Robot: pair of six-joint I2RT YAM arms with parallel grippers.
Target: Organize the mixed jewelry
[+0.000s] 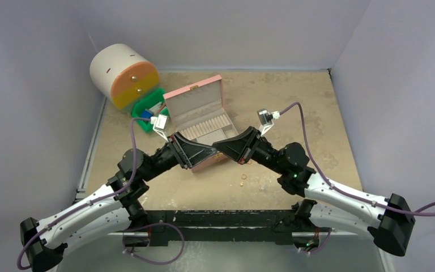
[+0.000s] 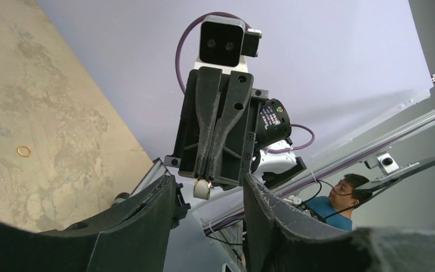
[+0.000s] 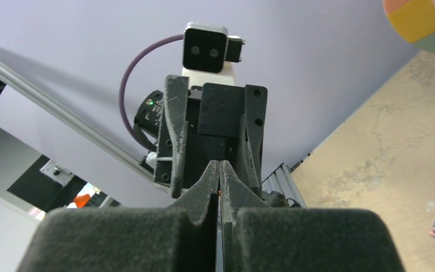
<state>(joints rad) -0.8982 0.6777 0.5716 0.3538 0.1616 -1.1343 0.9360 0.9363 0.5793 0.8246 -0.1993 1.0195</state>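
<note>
- Right gripper (image 2: 205, 177): fingers pressed together with no gap between them; a small pale rounded piece (image 2: 203, 190) of the mixed jewelry sits pinched at their very tips.
- Left gripper (image 1: 209, 148): about half open and holding nothing. It meets the right gripper tip to tip, and its two dark fingers (image 2: 147, 226) stand on either side of the right gripper's tips and of the pale piece, without touching either.
- Both grippers hang above the front wall of the open pink quilted box (image 1: 195, 102), toward the middle of the surface (image 1: 294, 102). From the pictures one cannot tell how high above the box they are.
- Pink quilted box: lid raised at the back, and rows of beige padded rolls lie inside. It stands a little left of the centre of the beige mottled surface, turned at an angle to its edges.
- Loose gold rings: two tiny ones (image 1: 243, 177) (image 1: 243, 183) lie close together on the bare surface between the box and the near edge. A third (image 1: 250, 162) lies just beside the right gripper's body, nearer the box. The left wrist view also shows one thin gold ring (image 2: 24, 151) lying flat on the surface.
- Green plastic bin (image 1: 150, 107): just left of the box, toward the far left corner, with small blue and white contents.
- Cream round-topped case (image 1: 122, 73): at the far left corner, touching the green bin, with an orange-and-yellow front face.
</note>
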